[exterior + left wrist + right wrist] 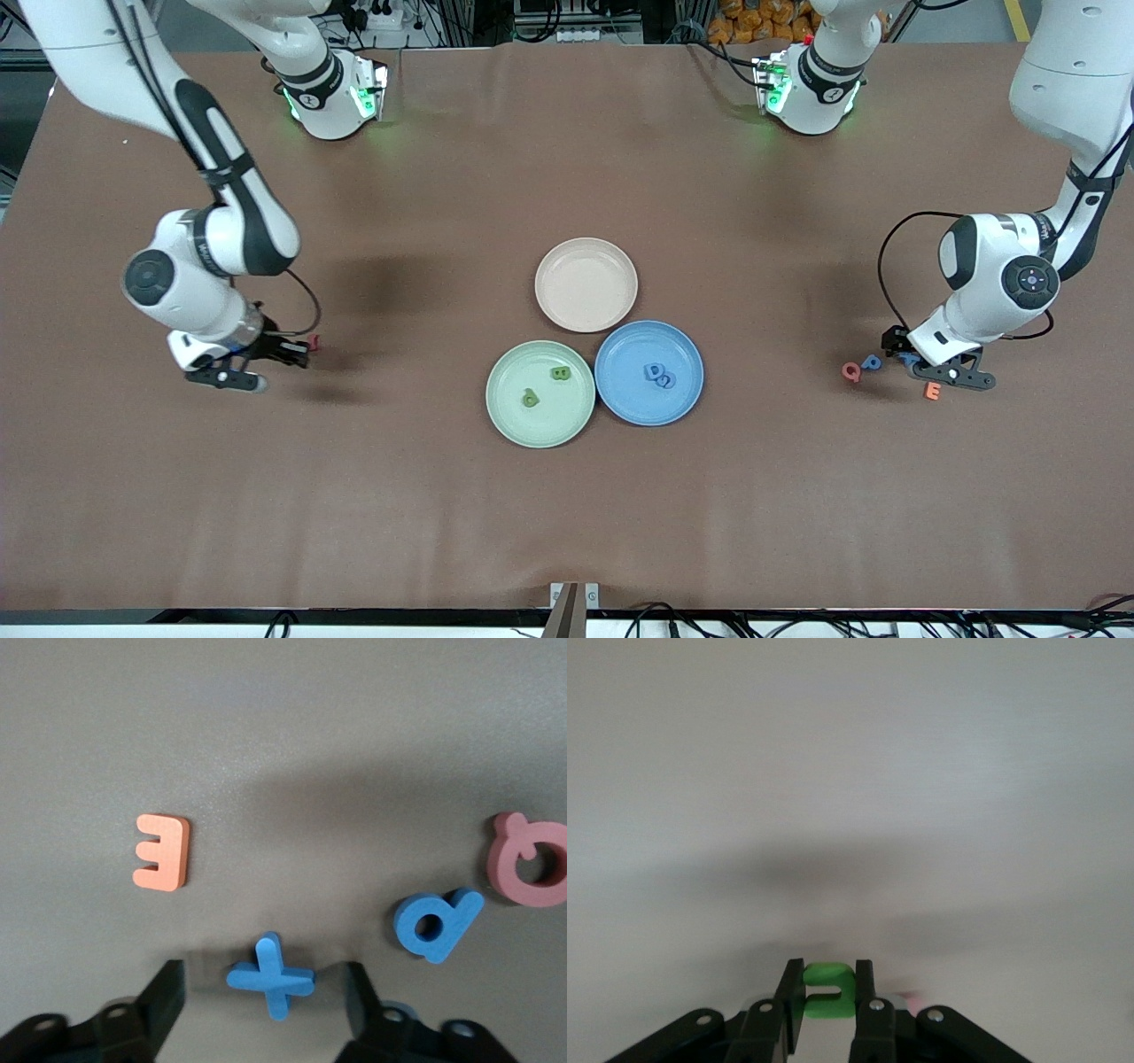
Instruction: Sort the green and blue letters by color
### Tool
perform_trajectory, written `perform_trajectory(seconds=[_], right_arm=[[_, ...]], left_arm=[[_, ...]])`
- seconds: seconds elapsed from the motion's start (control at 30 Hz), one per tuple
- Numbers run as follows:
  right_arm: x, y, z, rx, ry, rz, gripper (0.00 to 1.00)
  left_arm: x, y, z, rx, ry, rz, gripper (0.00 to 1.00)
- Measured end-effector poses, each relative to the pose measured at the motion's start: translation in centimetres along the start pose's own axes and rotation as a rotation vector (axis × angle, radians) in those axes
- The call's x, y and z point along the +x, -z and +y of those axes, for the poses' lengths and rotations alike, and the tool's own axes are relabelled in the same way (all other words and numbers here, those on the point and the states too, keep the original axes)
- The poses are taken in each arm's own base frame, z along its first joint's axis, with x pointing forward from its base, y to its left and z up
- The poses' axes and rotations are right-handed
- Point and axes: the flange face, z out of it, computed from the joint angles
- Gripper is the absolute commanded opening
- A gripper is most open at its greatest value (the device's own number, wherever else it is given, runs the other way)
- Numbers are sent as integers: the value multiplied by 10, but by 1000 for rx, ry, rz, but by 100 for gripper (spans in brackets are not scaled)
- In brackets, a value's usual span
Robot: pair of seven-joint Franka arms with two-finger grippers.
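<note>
Surface: brown cloth-covered table (567,496).
Left gripper (264,997): lower right of front frame, fingers parted astride blue foam X (270,975).
Right gripper (829,1001): lower left, clamped on green foam letter (827,988).

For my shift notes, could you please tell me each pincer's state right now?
Left pincer: open, straddling the blue X on the table.
Right pincer: shut on a green letter.

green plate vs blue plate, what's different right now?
Color: the green plate is pale green, the blue plate blue. Contents: the green plate holds two green letters lying apart; the blue plate's blue letters touch. The green plate sits nearer the front camera. Both are round, similar in size, rims touching.
</note>
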Motion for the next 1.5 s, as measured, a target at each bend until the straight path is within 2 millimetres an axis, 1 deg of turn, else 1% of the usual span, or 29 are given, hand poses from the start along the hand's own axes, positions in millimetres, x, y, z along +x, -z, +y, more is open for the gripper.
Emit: perform_trajectory(seconds=[0.03, 0.07, 0.1, 0.2, 0.33, 0.4, 0.43, 0.47, 0.53, 0.6, 0.67, 0.77, 0.9, 0.97, 1.0, 1.03, 1.1, 1.2, 1.23, 1.27, 1.33, 1.37, 1.43, 1.5], right_arm=[[-2, 5, -24, 13, -28, 6, 0], [-8, 12, -62, 34, -69, 14, 0], [-15, 17, -87, 48, -92, 18, 0], [-22, 21, -114, 63, -126, 20, 0], [-46, 29, -182, 103, -216, 15, 0], [-58, 31, -209, 119, -249, 10, 0], [-65, 31, -226, 128, -269, 5, 0], [-70, 31, -238, 135, -284, 2, 0], [-81, 31, -263, 148, -315, -5, 0], [-90, 30, -288, 163, -346, -13, 0], [-98, 29, -311, 178, -375, -20, 0], [-107, 26, -342, 200, -410, -30, 0], [-115, 19, -373, 216, -441, -41, 0], [-117, 14, -382, 220, -448, -44, 9], [-117, 12, -386, 221, -450, -45, 16], [-117, 9, -388, 221, -451, -46, 19], [-117, 4, -391, 221, -452, -49, 20], [-113, -2, -389, 216, -456, -49, 23], [-112, -4, -388, 214, -459, -49, 26], [-111, -5, -388, 212, -460, -49, 32], [-109, -8, -385, 209, -464, -48, 39], [-108, -9, -385, 208, -465, -48, 47], [-106, -9, -383, 207, -468, -46, 60], [-104, -9, -382, 207, -471, -44, 67]], left_arm=[[0, 0, 0, 0, 0, 1, 48], [1, 1, 1, 1, -2, 4, 48], [1, 1, 2, 1, -4, 5, 48], [2, 2, 3, 0, -5, 5, 46], [2, 2, 3, 0, -5, 5, 35], [2, 2, 3, 0, -6, 5, 32], [2, 2, 3, 1, -6, 6, 28], [2, 3, 3, 2, -5, 7, 23], [3, 5, 2, 4, -4, 10, 17], [2, 5, 2, 4, -4, 10, 15], [2, 5, 2, 4, -4, 10, 10], [3, 5, 1, 4, -4, 11, 10], [3, 5, 2, 4, -4, 12, 10], [3, 5, 2, 4, -5, 13, 10], [3, 5, 2, 4, -5, 14, 10], [4, 6, 2, 5, -6, 14, 9], [5, 7, 3, 6, -8, 17, 7], [7, 10, 4, 8, -10, 21, 6], [8, 12, 4, 10, -12, 22, 6], [9, 13, 5, 11, -13, 21, 6], [11, 18, 6, 13, -18, 15, 6], [12, 21, 7, 15, -20, 12, 6], [14, 29, 10, 16, -23, 8, 6], [19, 37, 16, 13, -23, 12, 6]])
